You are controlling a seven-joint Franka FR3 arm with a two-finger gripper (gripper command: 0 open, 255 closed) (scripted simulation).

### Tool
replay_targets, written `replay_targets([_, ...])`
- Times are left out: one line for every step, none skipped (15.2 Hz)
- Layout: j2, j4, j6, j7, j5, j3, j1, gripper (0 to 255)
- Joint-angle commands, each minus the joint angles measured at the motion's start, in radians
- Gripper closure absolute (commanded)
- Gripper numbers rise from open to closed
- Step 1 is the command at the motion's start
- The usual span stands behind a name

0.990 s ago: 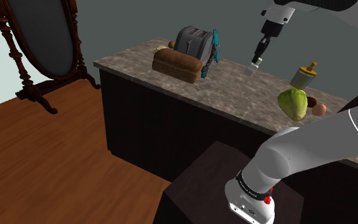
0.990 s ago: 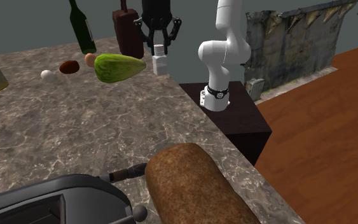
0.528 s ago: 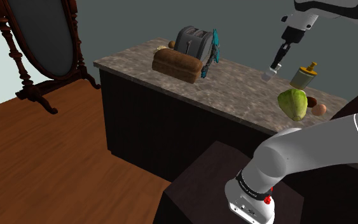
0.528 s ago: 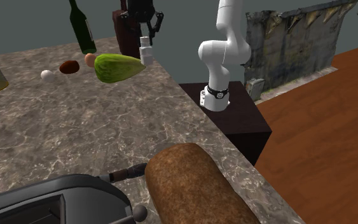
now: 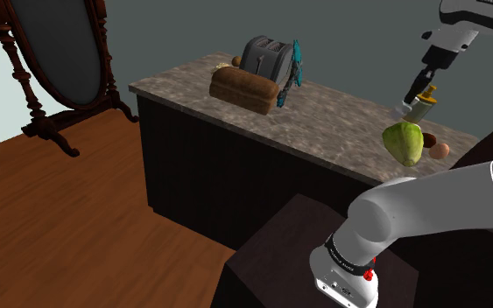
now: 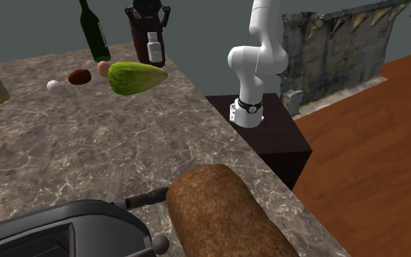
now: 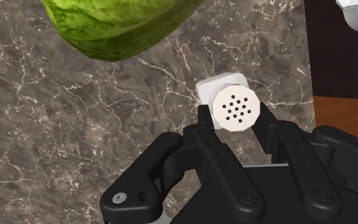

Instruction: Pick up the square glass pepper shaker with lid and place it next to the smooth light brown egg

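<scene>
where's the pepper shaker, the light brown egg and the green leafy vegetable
pepper shaker (image 7: 234, 110), wrist view, its perforated lid
light brown egg (image 5: 439, 150), shoulder view, its middle
green leafy vegetable (image 6: 136, 77), second exterior view, its middle

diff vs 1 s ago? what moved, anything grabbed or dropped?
The gripper, jaws shut on the shaker throughout, carried it above the counter to the shoulder view's right, toward the cabbage and egg. Nothing was newly taken hold of or let go. Cabbage, egg, bread and toaster stayed put.
</scene>
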Motion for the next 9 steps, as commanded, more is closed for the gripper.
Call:
replay_targets([0.005,0.020,-0.002,-0.048,-0.014,-0.040,-0.005,255])
replay_targets([0.008,0.032,-0.003,-0.073,-0.020,-0.061,-0.007,255])
replay_targets([0.013,0.045,-0.004,-0.099,-0.026,-0.084,-0.008,255])
replay_targets([0.018,0.060,-0.005,-0.125,-0.032,-0.107,-0.008,255])
replay_targets([0.025,0.075,-0.005,-0.152,-0.036,-0.132,-0.007,255])
replay_targets([0.033,0.091,-0.006,-0.179,-0.040,-0.158,-0.005,255])
replay_targets([0.042,0.109,-0.006,-0.206,-0.043,-0.186,-0.002,255])
replay_targets([0.052,0.127,-0.005,-0.234,-0.045,-0.215,0.003,255])
replay_targets([0.063,0.147,-0.005,-0.263,-0.046,-0.246,0.010,255])
